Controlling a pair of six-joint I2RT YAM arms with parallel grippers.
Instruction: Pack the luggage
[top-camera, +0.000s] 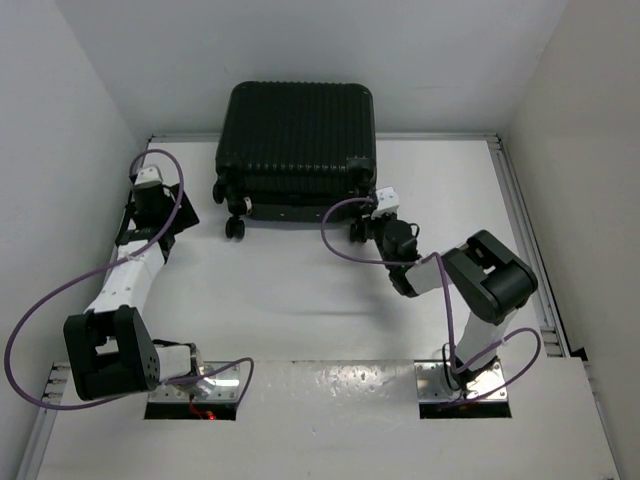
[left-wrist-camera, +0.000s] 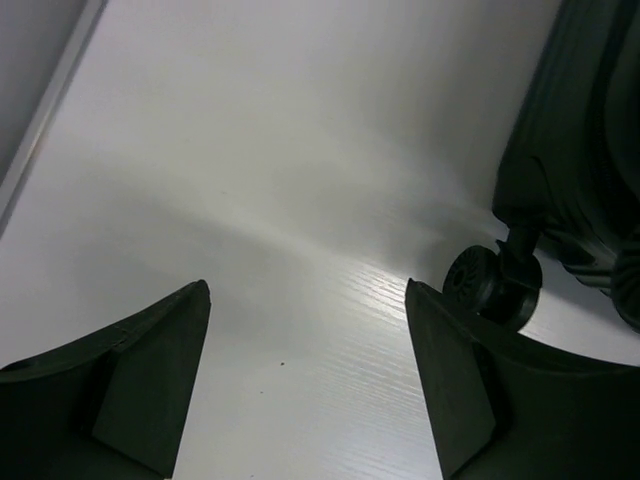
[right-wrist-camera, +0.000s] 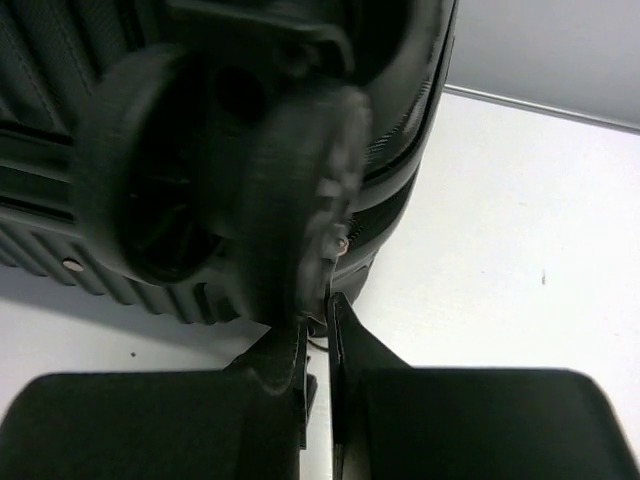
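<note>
The luggage (top-camera: 297, 140), a black ribbed hard-shell suitcase, lies closed at the back of the table with its wheels toward me. My right gripper (top-camera: 366, 228) is at its near right corner. In the right wrist view the right gripper (right-wrist-camera: 318, 310) sits just under a wheel (right-wrist-camera: 160, 200). Its jaws are almost together on what looks like a small zipper pull (right-wrist-camera: 338, 245). My left gripper (top-camera: 150, 210) is open and empty over the table, left of the suitcase. In the left wrist view the left gripper (left-wrist-camera: 308, 290) has a suitcase wheel (left-wrist-camera: 485, 285) just beyond its right finger.
White walls enclose the table on the left, back and right. A metal rail (top-camera: 520, 220) runs along the right edge. Purple cables (top-camera: 40, 320) loop from both arms. Bare white table (top-camera: 300, 300) lies between the arms and the suitcase.
</note>
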